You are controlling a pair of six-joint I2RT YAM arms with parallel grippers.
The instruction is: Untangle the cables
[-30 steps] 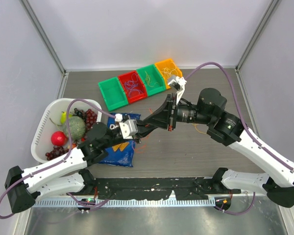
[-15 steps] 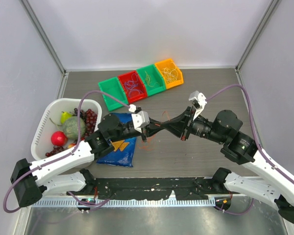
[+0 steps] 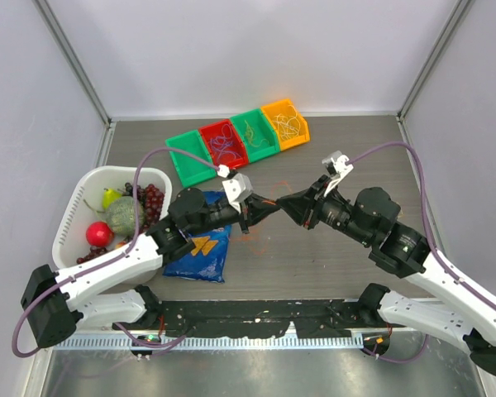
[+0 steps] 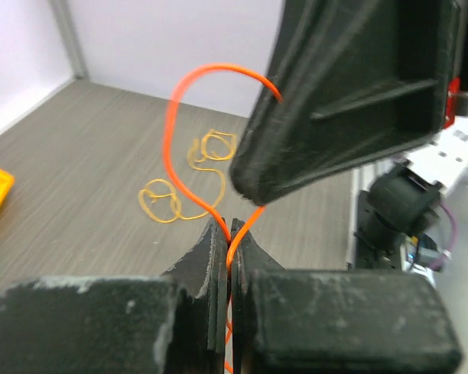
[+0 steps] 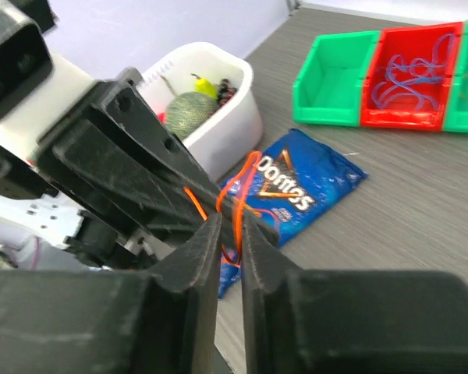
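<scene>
Orange cable [image 4: 168, 140] | held above the table [image 3: 314, 256] between both grippers, span running left-to-right, loop arching upward | left gripper [image 4: 228, 238] pinched tight on it | right gripper [image 5: 232, 230] fingers a sliver apart around the strand, I can't tell if they bite

Orange cable [image 4: 167, 144] glows against the grey wood-grain tabletop [image 3: 314, 265]. Yellow cables [image 4: 160, 204], blue chip bag [image 5: 312, 179], white basket [image 5: 226, 117], red bin [image 5: 402, 118].
</scene>
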